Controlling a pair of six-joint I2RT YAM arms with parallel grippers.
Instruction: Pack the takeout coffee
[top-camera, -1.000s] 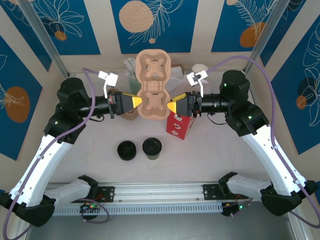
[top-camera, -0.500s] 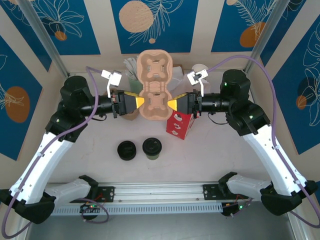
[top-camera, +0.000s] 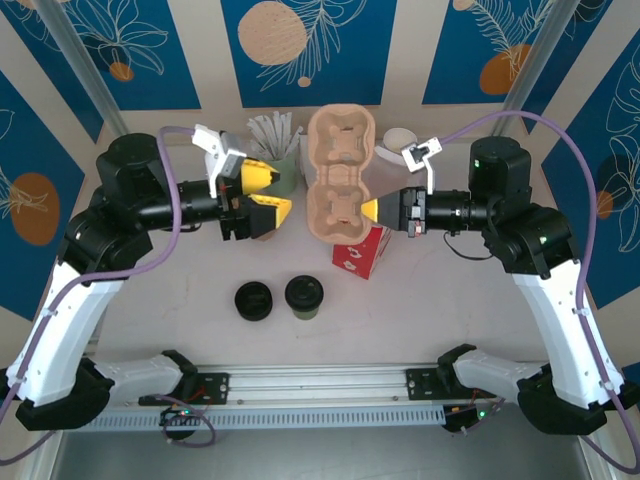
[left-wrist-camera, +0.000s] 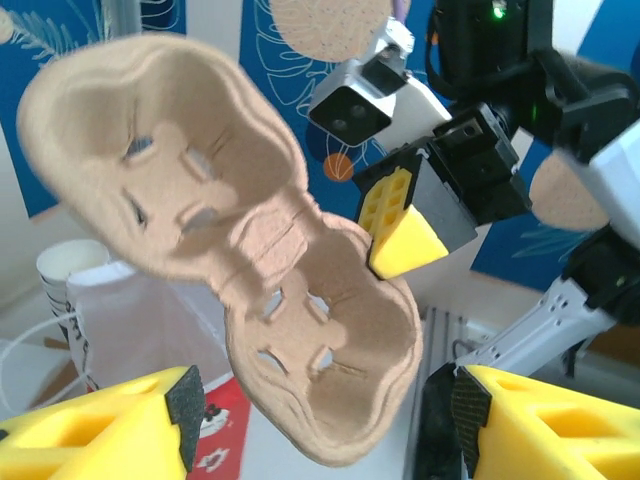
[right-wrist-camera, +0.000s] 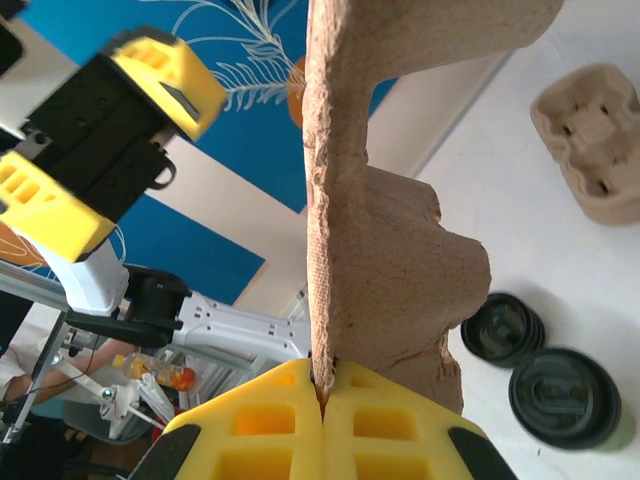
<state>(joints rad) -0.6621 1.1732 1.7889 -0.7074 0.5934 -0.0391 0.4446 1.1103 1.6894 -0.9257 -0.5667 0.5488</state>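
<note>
Left gripper (top-camera: 268, 192) has just let go: jaws apart, empty, raised a little. Right gripper (top-camera: 368, 209) is clenched on the edge of the pulp cup carrier (top-camera: 338, 170) and now holds it alone above the bench (top-camera: 420, 310). We judge the handover done, with the carrier not yet set down. Takeout coffee (top-camera: 304, 296) stands untouched at 6 o'clock of the carrier, the stack of black lids (top-camera: 253, 300) just beside it at 9. The carrier hides part of the red carton (top-camera: 362, 255) and whatever sits at 12 behind it.
</note>
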